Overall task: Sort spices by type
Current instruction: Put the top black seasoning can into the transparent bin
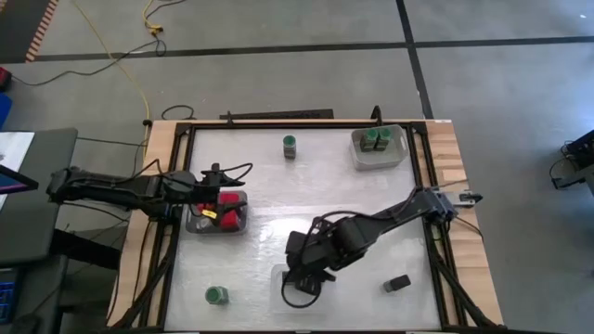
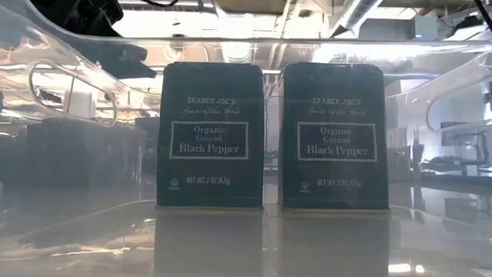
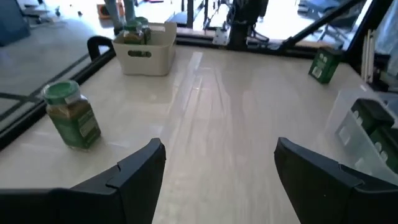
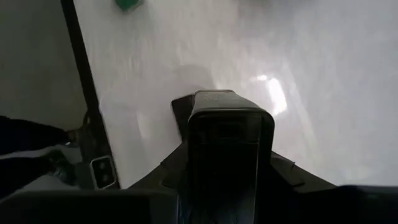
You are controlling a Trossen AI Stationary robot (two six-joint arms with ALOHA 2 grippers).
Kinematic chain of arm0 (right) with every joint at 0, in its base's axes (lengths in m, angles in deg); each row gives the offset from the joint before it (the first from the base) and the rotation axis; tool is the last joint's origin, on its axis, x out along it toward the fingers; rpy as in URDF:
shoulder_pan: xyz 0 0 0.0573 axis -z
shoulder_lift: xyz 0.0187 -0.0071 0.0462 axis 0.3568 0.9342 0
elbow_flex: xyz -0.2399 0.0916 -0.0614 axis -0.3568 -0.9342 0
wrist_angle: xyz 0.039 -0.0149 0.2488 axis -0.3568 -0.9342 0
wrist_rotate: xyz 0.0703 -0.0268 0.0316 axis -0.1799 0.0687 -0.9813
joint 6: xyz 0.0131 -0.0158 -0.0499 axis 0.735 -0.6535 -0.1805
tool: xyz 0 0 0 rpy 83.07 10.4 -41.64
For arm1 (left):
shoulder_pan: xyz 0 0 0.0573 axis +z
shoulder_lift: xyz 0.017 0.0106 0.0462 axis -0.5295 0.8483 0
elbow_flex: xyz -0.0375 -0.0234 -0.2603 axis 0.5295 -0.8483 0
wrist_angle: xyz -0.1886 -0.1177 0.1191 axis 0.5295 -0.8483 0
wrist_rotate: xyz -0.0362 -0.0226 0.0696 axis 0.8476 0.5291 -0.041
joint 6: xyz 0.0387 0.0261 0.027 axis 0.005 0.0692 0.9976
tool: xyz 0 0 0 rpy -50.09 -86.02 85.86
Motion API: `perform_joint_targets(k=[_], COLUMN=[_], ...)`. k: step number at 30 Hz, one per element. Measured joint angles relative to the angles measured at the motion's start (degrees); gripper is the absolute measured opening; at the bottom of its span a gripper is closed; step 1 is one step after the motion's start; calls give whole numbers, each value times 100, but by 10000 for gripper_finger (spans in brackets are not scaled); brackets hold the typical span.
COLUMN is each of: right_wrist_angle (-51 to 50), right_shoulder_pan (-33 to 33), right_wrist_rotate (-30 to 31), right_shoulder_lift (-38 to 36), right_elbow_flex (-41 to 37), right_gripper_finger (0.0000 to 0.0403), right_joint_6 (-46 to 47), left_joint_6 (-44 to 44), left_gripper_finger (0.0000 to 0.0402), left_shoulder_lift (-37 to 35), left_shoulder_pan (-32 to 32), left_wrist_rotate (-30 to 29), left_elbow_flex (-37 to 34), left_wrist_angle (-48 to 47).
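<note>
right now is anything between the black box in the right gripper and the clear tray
Nothing visible: the right gripper holds the black box well above the clear tray, where two pepper boxes already stand.

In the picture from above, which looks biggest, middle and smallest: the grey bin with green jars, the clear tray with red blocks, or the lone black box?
1. Clear tray with red blocks and grey bin with green jars: they look about alike, too close to rank.
2. Lone black box: plainly smallest.
</note>
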Motion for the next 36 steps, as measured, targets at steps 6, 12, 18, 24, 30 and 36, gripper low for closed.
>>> perform_joint_targets(k=[6,12,18,24,30,36], right_wrist_angle=[97,172,184,415,473,582], right_shoulder_pan=[-129,-255,-265,-250,-250,-413], right_wrist_rotate=[-184,-186,-319,-322,-603,-608], right_shoulder_lift=[101,79,71,69,70,75], right_elbow_flex=[-114,-114,-114,-114,-114,-114], right_gripper_finger=[143,143,143,143,143,143], right_joint_6=[429,521,608,600,533,397], left_joint_6=[147,396,510,660,581,417], left_gripper_finger=[290,290,290,290,290,290], left_shoulder_lift=[-563,-1825,-3129,-3283,-3189,-3092], left_shoulder_pan=[-7,-175,-201,-198,-199,-199], left_wrist_rotate=[-4,88,90,107,50,101], left_elbow_flex=[-2,-546,-1712,-2127,-2072,-2026], left_wrist_angle=[0,175,1640,2247,1149,380])
